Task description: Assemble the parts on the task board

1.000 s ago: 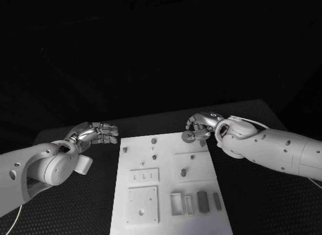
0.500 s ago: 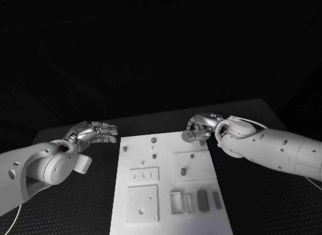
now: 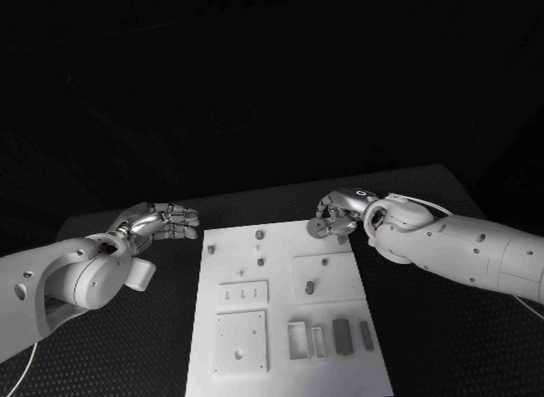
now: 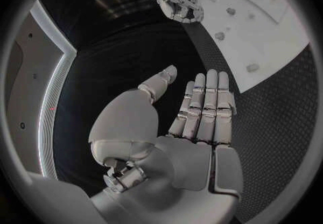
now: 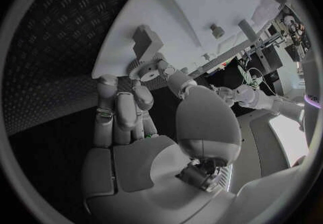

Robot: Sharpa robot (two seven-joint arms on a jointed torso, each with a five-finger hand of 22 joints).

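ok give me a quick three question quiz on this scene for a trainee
1. True or false: the right hand holds a small round geared part over the far edge of the task board.
2. Which hand holds nothing? A) left B) right
3. Fill in: the left hand hovers over the black ____, beside the board.

Key: 1 true; 2 A; 3 table.

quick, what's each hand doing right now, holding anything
Left hand: open, holding nothing, beside the white board.
Right hand: holds a small round toothed part at the board's far corner.
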